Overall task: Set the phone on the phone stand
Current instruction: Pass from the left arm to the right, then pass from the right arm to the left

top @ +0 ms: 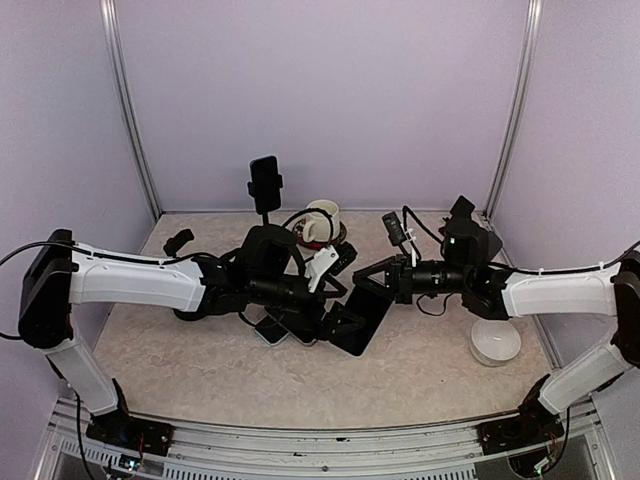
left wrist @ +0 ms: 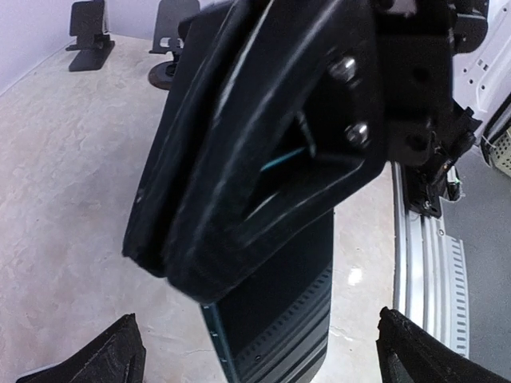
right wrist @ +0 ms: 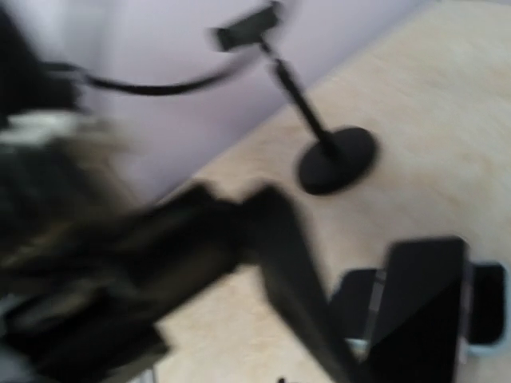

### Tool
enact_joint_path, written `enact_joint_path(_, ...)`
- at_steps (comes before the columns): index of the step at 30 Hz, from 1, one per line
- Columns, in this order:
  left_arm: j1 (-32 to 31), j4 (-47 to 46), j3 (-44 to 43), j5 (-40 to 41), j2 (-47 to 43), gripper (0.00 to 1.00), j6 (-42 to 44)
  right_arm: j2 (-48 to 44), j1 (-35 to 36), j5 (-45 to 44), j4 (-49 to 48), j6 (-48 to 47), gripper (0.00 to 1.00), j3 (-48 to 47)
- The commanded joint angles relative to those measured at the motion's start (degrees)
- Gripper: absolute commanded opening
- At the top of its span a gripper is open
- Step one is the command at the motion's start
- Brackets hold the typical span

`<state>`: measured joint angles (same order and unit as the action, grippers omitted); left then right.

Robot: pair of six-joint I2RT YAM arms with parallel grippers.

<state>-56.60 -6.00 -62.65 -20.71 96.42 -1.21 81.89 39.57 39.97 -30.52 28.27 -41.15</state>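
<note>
A large black phone is held tilted above the table at the centre. My right gripper is shut on its upper end. In the left wrist view the phone hangs down from the right gripper's black jaws. My left gripper is open, with a fingertip on each side of the phone's lower end and clear of it; it also shows in the top view. A gooseneck phone stand with a round base stands at the back and holds a dark phone. The right wrist view is blurred.
Two phones lie flat under the left arm. A mug stands at the back centre and a white bowl at the right. Small black stands sit at the back left and back right.
</note>
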Motion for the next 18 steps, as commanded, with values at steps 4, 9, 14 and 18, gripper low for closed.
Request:
enact_joint_path(4, 0.3, -2.0, -0.1, -10.2, 0.5, 0.94, 0.7, -8.6, 0.1, 11.6, 5.8, -10.3, 0.0, -0.8)
enact_joint_path(9, 0.7, -4.1, -0.1, -14.6, 1.1, 0.82, -0.4, -11.1, 0.1, 15.5, 7.5, -12.1, 0.0, -0.9)
enact_joint_path(14, 1.1, -5.4, -0.3, -18.7, 1.8, 0.73, -1.1, -13.0, 0.1, 16.8, 6.7, -12.2, 0.0, -0.4)
enact_joint_path(18, 0.9, -5.4, -1.0, -20.5, 2.6, 0.71, -1.4, -13.5, 0.1, 15.3, 7.1, -12.4, 0.0, -0.7)
